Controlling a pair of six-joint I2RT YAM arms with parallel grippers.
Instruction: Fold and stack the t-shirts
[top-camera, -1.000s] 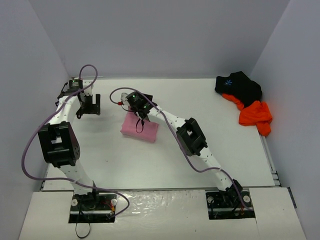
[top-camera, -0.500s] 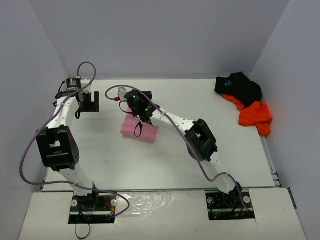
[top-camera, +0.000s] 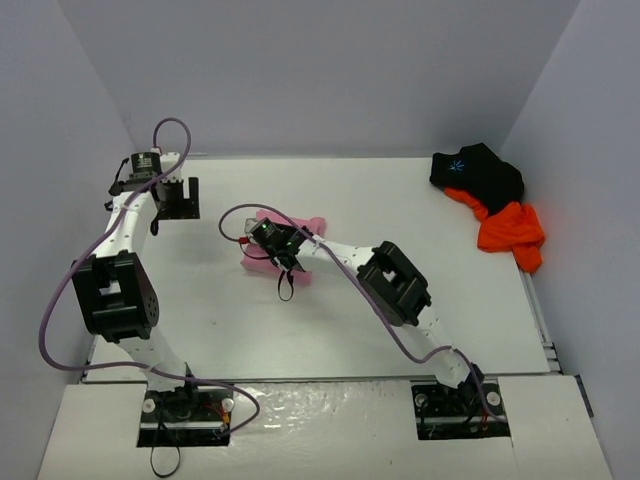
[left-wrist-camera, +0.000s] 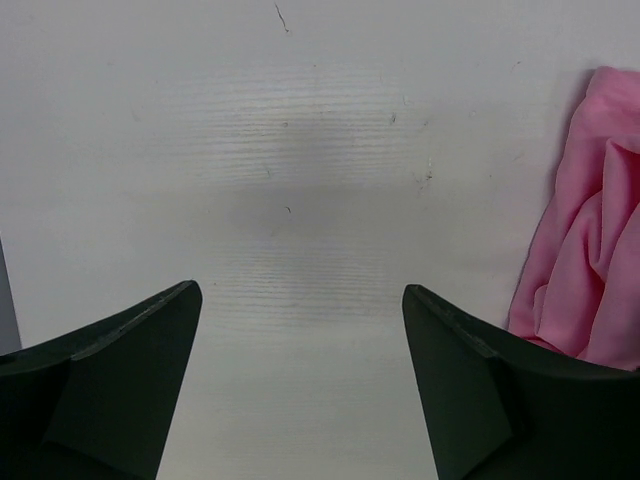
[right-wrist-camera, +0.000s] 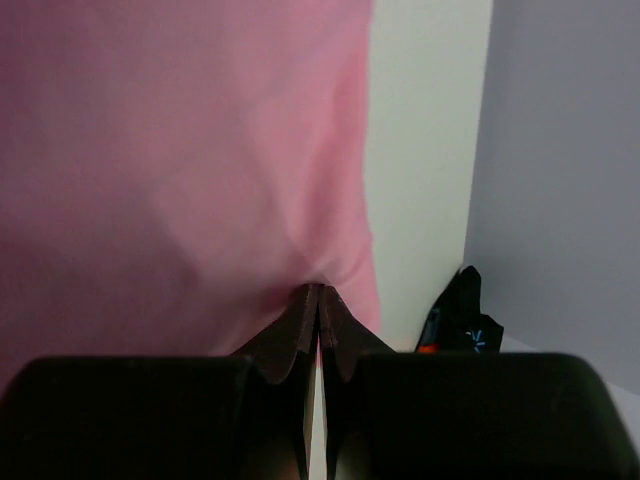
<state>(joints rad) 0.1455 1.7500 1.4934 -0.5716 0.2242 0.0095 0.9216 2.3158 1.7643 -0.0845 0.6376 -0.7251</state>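
While our right hand (right-wrist-camera: 318, 300) clamps pink t-shirt (right-wrist-camera: 180, 150) cloth, we judge a fold underway; next, draw that edge over evenly. Our left hand (left-wrist-camera: 300, 292) apart, empty, at 10 o'clock.

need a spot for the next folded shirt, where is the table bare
Bare table runs between the pink t-shirt and the black t-shirt and orange t-shirt; also the near strip in front of it. Crowded: far right corner, and where the right fingers pinch the pink one.
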